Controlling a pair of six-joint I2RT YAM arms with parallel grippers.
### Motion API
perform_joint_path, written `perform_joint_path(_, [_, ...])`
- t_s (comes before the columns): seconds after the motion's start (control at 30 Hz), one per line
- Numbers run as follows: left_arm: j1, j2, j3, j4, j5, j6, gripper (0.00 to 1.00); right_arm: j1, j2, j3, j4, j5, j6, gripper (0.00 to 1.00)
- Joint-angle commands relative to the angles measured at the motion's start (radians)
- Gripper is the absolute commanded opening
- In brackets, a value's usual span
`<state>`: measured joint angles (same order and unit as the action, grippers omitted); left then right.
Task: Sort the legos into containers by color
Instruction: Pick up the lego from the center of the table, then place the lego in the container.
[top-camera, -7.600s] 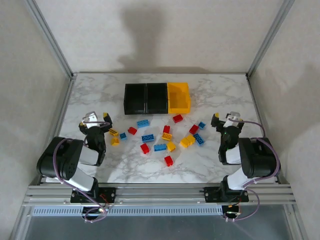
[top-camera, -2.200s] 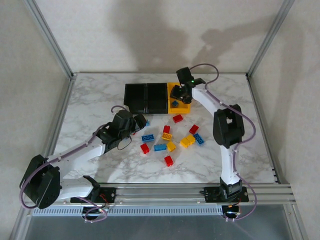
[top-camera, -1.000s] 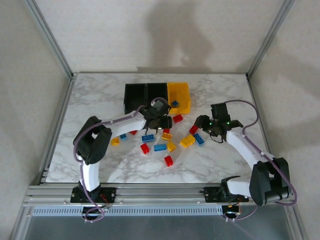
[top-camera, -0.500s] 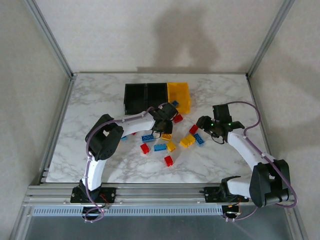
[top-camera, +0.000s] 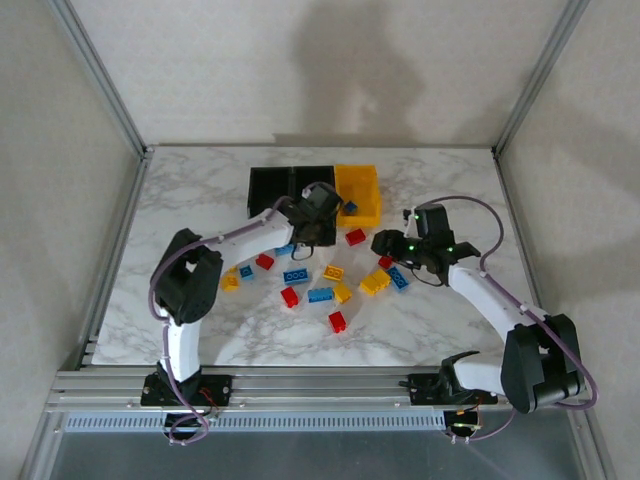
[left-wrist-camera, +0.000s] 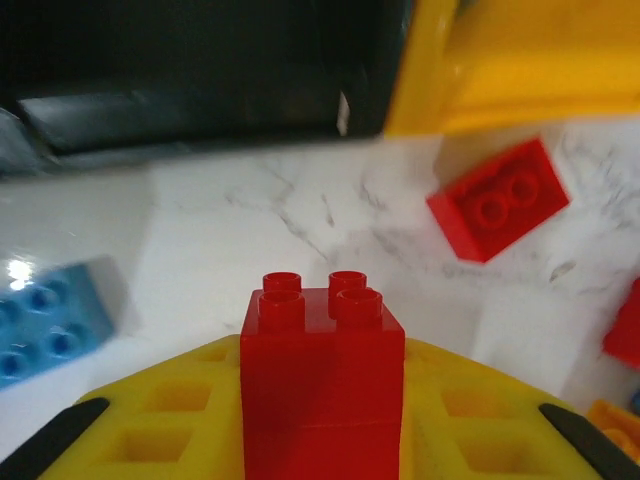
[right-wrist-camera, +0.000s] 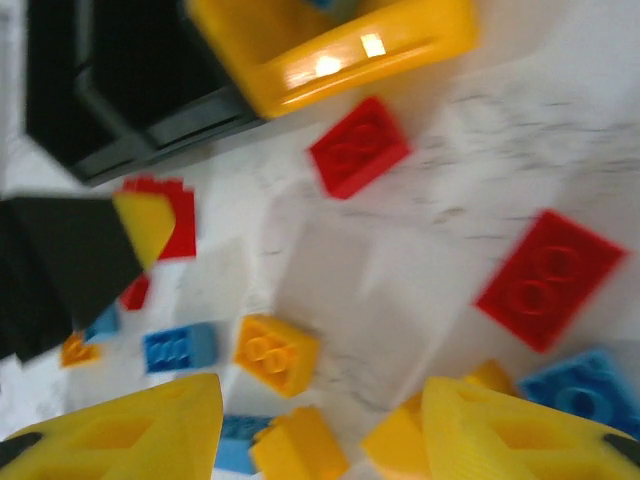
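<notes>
white marble tabletop (top-camera: 190, 200), aluminium frame rail (top-camera: 320, 385)

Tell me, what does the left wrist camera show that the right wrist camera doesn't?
Left wrist camera: a small red studded plastic brick up close, clamped in the left arm's jaws. Right wrist camera: the right arm's jaws apart with nothing between them, and a blue studded plastic brick at the lower right. Both: the yellow plastic bin, the black plastic bin beside it, and a square red plastic brick lying on the marble table near the yellow bin.
</notes>
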<state>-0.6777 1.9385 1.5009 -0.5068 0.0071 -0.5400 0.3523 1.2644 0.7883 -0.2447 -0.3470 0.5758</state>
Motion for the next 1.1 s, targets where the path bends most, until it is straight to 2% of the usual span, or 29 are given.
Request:
perform_joint_path(0.0, [0.046, -0.040, 0.022, -0.026, 0.012, 0.028, 0.23, 0.042, 0.020, 0.045, 0.092, -0.102, -0.019, 0.55])
perform_joint_path(0.2, [0.117, 0.043, 0.154, -0.051, 0.001, 0.029, 0.24, 0.060, 0.054, 0.078, 0.125, -0.087, 0.007, 0.56])
perform_joint_path(0.53, [0.131, 0.312, 0.558, -0.230, -0.090, 0.060, 0.23, 0.063, 0.039, 0.043, 0.131, -0.048, 0.030, 0.55])
perform_joint_path(0.93, [0.130, 0.398, 0.573, -0.227, -0.098, 0.032, 0.24, 0.063, 0.031, 0.054, 0.107, -0.028, 0.010, 0.55])
perform_joint_path(1.07, [0.130, 0.404, 0.569, -0.220, -0.106, 0.029, 0.29, 0.063, 0.024, 0.046, 0.108, -0.022, 0.015, 0.56])
